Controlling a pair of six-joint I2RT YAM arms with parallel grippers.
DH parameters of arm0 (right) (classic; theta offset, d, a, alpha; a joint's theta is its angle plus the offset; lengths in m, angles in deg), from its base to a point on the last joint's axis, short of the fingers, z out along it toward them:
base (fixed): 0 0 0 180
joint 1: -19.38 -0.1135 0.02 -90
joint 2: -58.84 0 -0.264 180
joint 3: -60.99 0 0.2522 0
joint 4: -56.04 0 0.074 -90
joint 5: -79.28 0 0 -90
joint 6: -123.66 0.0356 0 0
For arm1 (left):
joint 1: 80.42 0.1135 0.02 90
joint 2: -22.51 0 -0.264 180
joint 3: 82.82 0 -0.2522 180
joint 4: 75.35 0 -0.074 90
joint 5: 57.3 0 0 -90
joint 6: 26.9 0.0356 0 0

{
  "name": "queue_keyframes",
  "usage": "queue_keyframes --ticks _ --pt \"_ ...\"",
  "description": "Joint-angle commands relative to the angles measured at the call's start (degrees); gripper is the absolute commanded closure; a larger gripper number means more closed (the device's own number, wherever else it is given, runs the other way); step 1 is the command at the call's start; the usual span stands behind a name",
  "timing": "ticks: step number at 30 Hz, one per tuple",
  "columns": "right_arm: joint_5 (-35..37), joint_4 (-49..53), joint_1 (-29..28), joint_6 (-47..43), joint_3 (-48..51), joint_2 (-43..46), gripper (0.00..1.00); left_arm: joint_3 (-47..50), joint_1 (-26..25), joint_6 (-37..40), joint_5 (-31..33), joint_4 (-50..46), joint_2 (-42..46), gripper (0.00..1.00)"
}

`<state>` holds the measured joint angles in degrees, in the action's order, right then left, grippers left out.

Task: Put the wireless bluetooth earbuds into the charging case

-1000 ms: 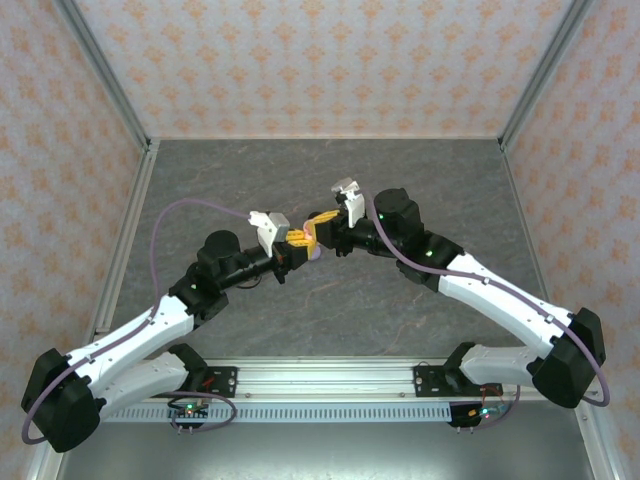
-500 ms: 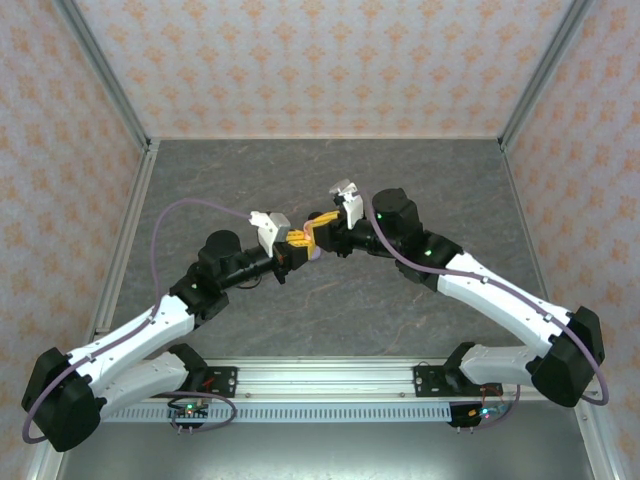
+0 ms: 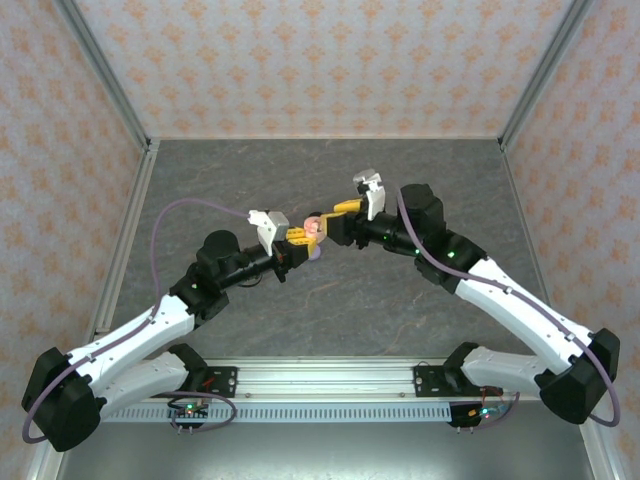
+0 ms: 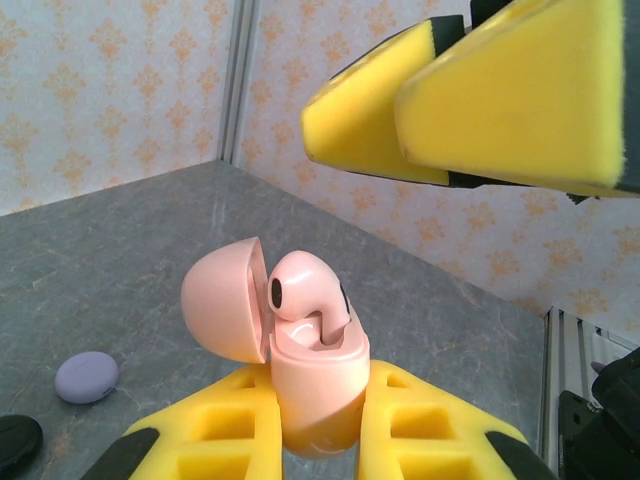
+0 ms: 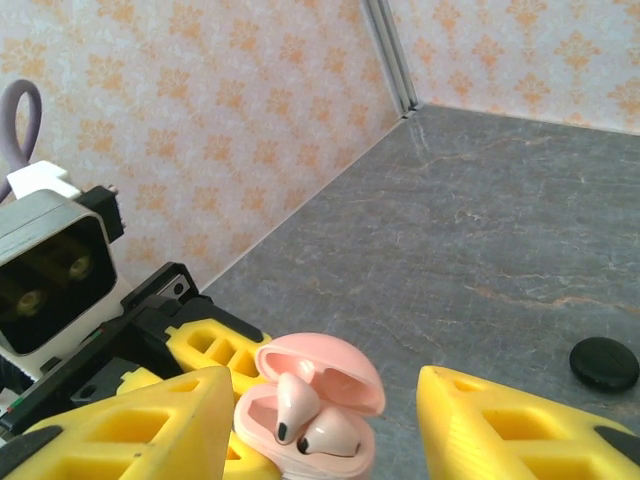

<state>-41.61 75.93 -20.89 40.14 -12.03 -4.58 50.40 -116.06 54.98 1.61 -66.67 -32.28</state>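
A pink charging case (image 4: 315, 390) stands upright with its lid (image 4: 222, 310) swung open, and my left gripper (image 4: 315, 425) is shut on its body. A pink earbud (image 4: 305, 290) sticks up out of one slot, tilted. In the right wrist view that earbud (image 5: 295, 405) leans beside a second one (image 5: 332, 438) lying low in the case (image 5: 255, 425). My right gripper (image 5: 325, 380) is open just above and behind the case, touching nothing. From above, the case (image 3: 313, 228) sits at the tip of the left gripper (image 3: 300, 238), with the right gripper (image 3: 342, 211) just to its right.
A lavender round case (image 4: 86, 377) and a black one (image 4: 15, 440) lie on the grey table below the left gripper. The same black disc (image 5: 603, 363) shows on the table at the right of the right wrist view. Patterned walls enclose the table.
The right gripper has opened and drawn back up and to the right, away from the case. The pink earbud stays in the case. The left arm has held still.
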Motion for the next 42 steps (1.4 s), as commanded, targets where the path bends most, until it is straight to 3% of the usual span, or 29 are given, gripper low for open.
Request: queue_keyframes --ticks 1,7,10,16,22,28,32,37,42 --pt "-1.5 3.4 0.6 1.9 -3.0 0.3 0.46 -0.4 -0.6 0.2 -0.5 4.2 0.6 1.0" --pt "-1.8 15.6 2.8 2.2 -10.8 -0.7 0.33 -0.7 -0.8 2.0 1.9 6.4 1.3 1.0" --pt "-3.6 21.4 3.3 2.0 -16.7 -1.6 0.31 -1.8 -1.0 3.5 3.0 7.5 1.3 1.0" --pt "-7.5 35.2 3.2 -3.0 -30.1 -6.9 0.35 -3.4 -1.4 4.9 3.7 11.7 0.0 1.0" --pt "-5.6 46.6 0.8 -8.8 -39.8 -13.9 0.43 -4.7 -2.1 5.7 3.4 13.8 -1.7 1.0" --pt "-1.6 47.7 -0.9 -10.9 -43.1 -16.5 0.46 -5.8 -3.0 6.3 3.0 12.8 -2.5 1.0" --pt "1.3 44.1 -0.5 -10.6 -39.8 -13.8 0.34 -6.1 -3.2 6.2 2.0 11.5 -2.3 1.0" --pt "-4.4 39.1 1.4 -8.4 -33.9 -11.0 0.15 -6.4 -3.4 6.1 -0.1 10.6 -2.3 1.0" --pt "-11.9 36.6 1.9 -7.8 -30.8 -11.5 0.14 -7.0 -3.6 5.7 -1.5 10.9 -2.8 1.0"
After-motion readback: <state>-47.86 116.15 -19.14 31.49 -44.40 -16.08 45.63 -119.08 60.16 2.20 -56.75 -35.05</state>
